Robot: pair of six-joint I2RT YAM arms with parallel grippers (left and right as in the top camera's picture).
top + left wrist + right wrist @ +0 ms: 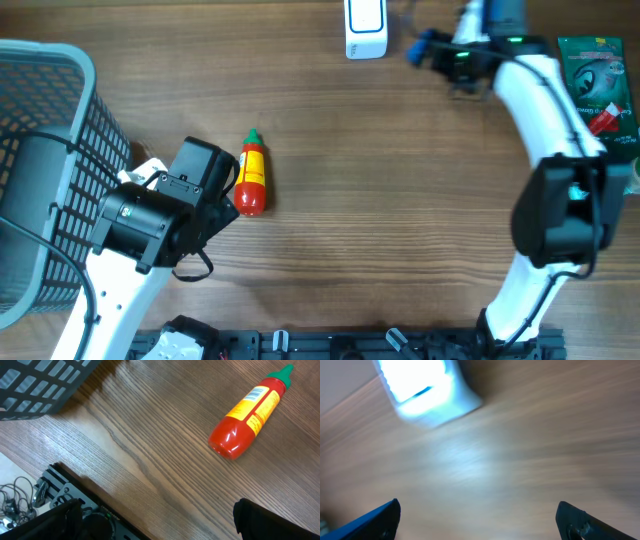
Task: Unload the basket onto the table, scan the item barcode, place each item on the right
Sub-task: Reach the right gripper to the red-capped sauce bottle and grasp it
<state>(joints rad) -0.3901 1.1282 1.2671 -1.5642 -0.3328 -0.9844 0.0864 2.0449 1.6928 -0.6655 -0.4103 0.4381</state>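
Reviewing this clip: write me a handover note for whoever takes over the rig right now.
Left gripper: open, empty, beside the sauce bottle.
Right gripper: open, empty, near the white scanner.
Bottle lies flat on the table, barcode showing, right of the basket. Green packet sits far right.
Done: no completed scan is evident.
Left: pick up an item and present its barcode to the scanner.

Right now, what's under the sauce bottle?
The sauce bottle lies on its side on the bare wooden table; nothing else shows beneath. Its contact strip is hidden by the bottle itself.
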